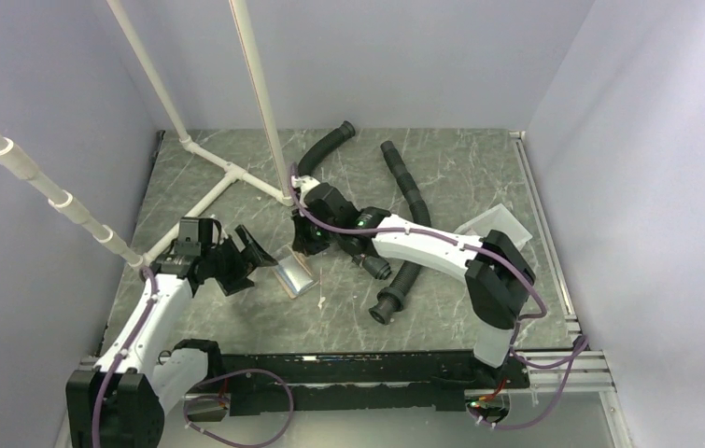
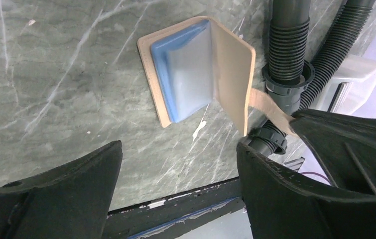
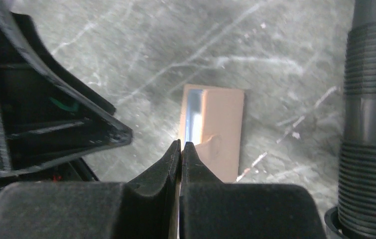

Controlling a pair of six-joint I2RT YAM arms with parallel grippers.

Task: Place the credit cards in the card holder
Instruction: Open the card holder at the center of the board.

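The tan card holder (image 1: 294,276) lies half open on the marble table between the two grippers. In the left wrist view its blue inner pocket (image 2: 188,69) faces up and its tan flap (image 2: 233,74) stands raised. My right gripper (image 1: 307,245) is shut on the snap tab (image 2: 270,110) and holds the flap up; the right wrist view shows the pinched fingertips (image 3: 181,145) over the card holder (image 3: 221,127). My left gripper (image 1: 244,259) is open and empty, just left of the card holder, jaws wide apart (image 2: 178,199). No credit cards can be made out.
A shallow white tray (image 1: 500,224) sits at the right, also in the left wrist view (image 2: 357,74). Black corrugated hoses (image 1: 404,201) lie behind and right of the card holder. White pipe frame (image 1: 227,177) stands at the back left. A black rail (image 1: 358,369) edges the near side.
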